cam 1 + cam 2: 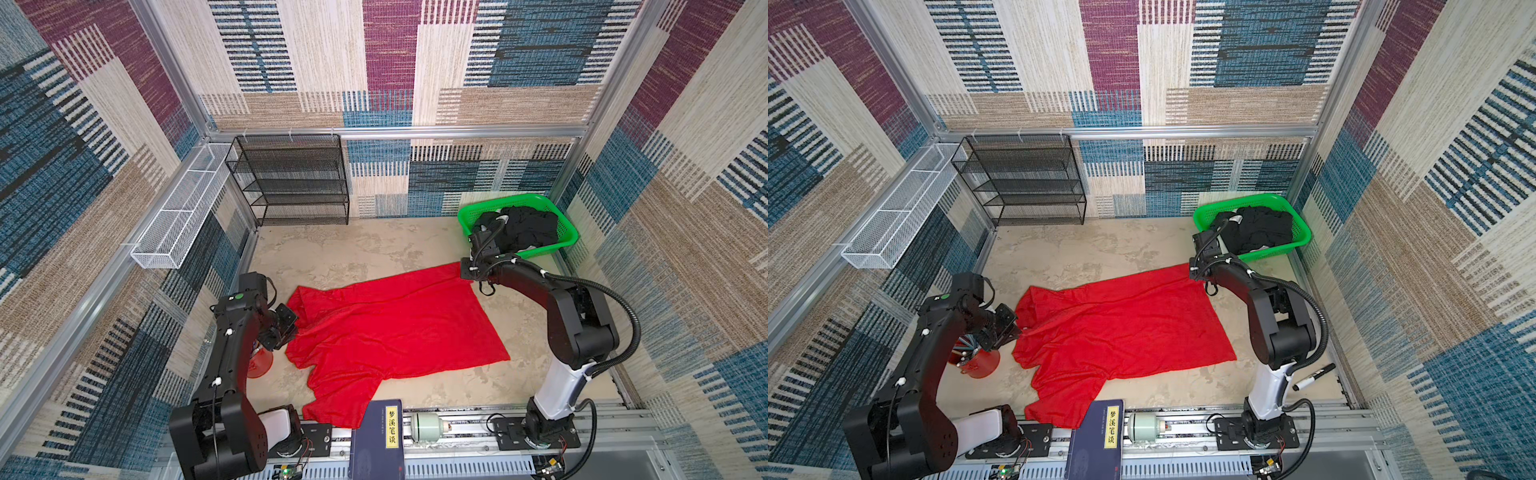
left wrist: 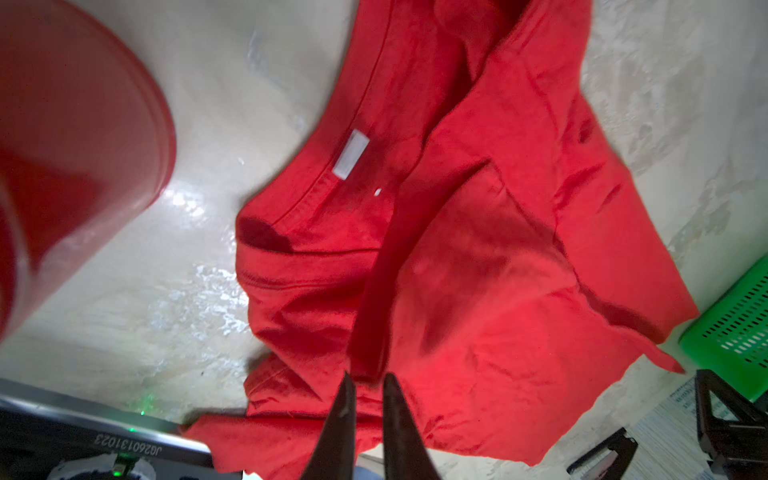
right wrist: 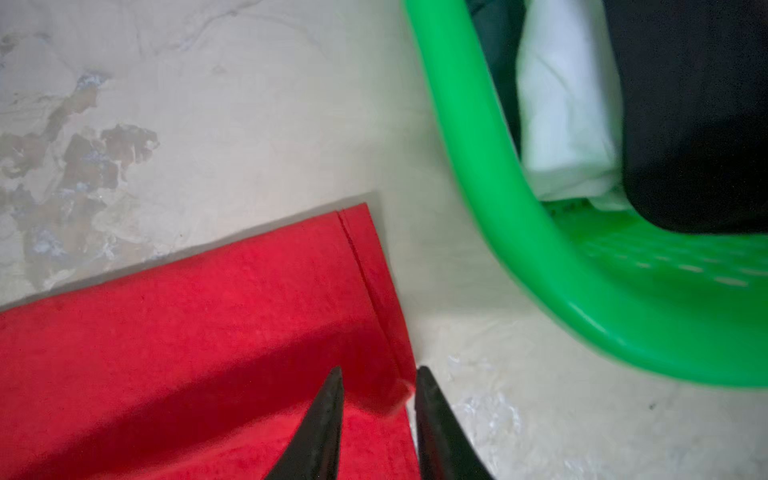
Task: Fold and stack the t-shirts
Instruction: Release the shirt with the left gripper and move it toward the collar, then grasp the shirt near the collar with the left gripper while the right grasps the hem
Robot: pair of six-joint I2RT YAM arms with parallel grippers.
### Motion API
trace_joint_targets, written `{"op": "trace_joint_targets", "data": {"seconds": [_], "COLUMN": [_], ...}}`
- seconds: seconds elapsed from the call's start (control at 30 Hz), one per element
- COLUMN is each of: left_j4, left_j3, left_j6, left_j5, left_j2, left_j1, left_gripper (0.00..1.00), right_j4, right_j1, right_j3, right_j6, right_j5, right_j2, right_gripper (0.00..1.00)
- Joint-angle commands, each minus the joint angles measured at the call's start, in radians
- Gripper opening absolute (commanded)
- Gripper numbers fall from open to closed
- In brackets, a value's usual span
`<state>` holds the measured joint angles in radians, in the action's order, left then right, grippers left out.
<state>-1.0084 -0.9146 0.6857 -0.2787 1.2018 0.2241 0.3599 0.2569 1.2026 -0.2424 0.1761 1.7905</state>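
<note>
The left gripper and right gripper are hovering slightly parted, each gripping a pinch of the red t-shirt between its tips, so each should be moving the held cloth to fold the shirt.

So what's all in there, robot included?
red cloth t-shirt: one, bright red, spread centre
green plastic mesh basket: one, far right corner
crumpled clothes: heap, black and white, in basket
black mesh shelf rack: one, back wall
white mesh tray: one, left wall
red plastic pot: one, left of shirt
dark blue book: one, front edge
pale green cylinder: one, beside book
black marker pen: one, right edge
left gripper: black, closed on shirt's collar end
right gripper: black, closed on shirt's corner near basket
</note>
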Motion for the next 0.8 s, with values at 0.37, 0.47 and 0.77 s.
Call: {"op": "trace_joint_targets", "data": {"seconds": [0.37, 0.47, 0.77], "left_j4": [0.073, 0.103, 0.136], "left_j3": [-0.324, -0.356, -0.438], "left_j6": [-0.130, -0.123, -0.177], "left_j5": [0.085, 0.150, 0.177], "left_j2": [0.421, 0.496, 0.668], "left_j1": [-0.251, -0.255, -0.255], "left_gripper": [0.27, 0.27, 0.27], "right_j4": [0.040, 0.096, 0.139], "right_j1": [0.086, 0.090, 0.090], "right_j3": [0.252, 0.310, 0.272], "right_j6": [-0.044, -0.072, -0.088], "right_j5": [-0.152, -0.193, -0.221], "right_j2": [0.169, 0.240, 0.262], "right_gripper": [0.50, 0.52, 0.53]}}
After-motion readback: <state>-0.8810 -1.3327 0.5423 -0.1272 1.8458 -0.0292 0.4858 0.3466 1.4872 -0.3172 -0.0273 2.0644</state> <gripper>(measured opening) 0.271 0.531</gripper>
